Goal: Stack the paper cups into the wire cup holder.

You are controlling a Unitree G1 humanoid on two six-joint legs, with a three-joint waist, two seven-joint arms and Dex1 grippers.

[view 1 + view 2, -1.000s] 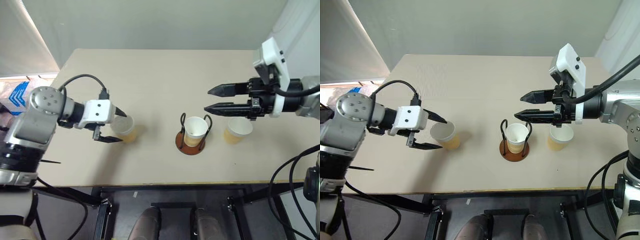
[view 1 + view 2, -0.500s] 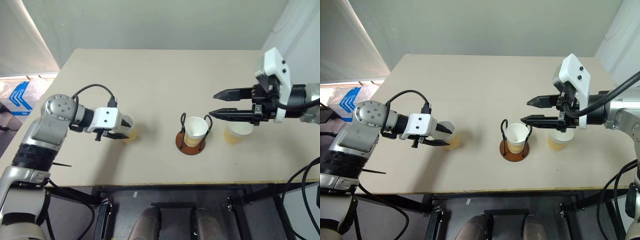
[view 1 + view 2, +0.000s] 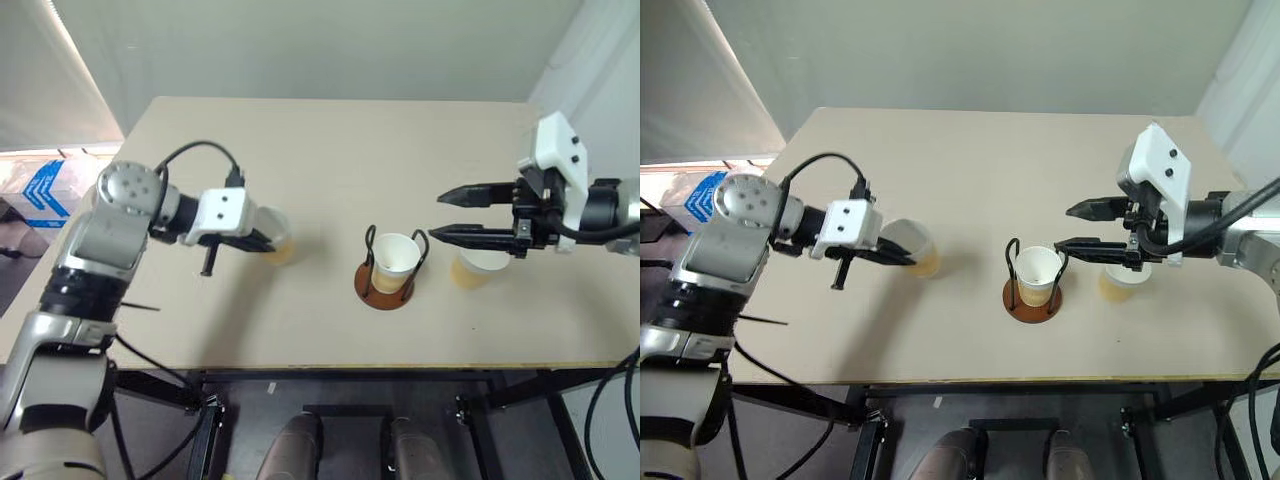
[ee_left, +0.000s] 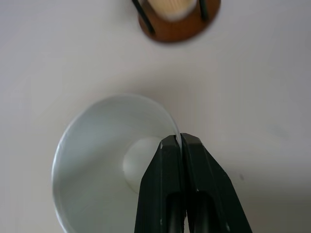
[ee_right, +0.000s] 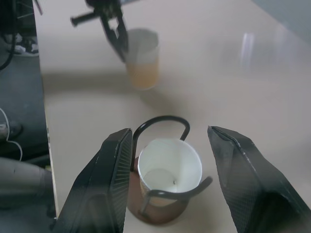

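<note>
Head views. We log the left hand (image 3: 262, 240) as now clamped on the rim of one paper cup (image 3: 277, 238); a second ago its fingers stood wide around that cup, half a second ago they were narrowing. The cup has shifted with the hand away from the worktop's left edge towards the middle, and whether it is clear of the worktop (image 3: 320, 150) we cannot tell. The wire cup holder (image 3: 386, 285) stands near the front edge, mid-worktop, with a second cup (image 3: 395, 258) seated between its loops. A third cup (image 3: 474, 268) stands just beside the holder on the side of the right edge. The right hand (image 3: 450, 214) hovers above that third cup, fingers moderately apart, holding nothing; it has drawn back towards the right edge.

Left wrist view. Both fingers (image 4: 167, 194) pinch the cup wall, one inside, one outside. The holder's base lies ahead.

Right wrist view. Fingers (image 5: 114, 184) parted either side of the holder and its seated cup, touching neither.

Meaning. We judge the grasp made: one cup stacked, one in hand for carrying to the holder, one waiting.
</note>
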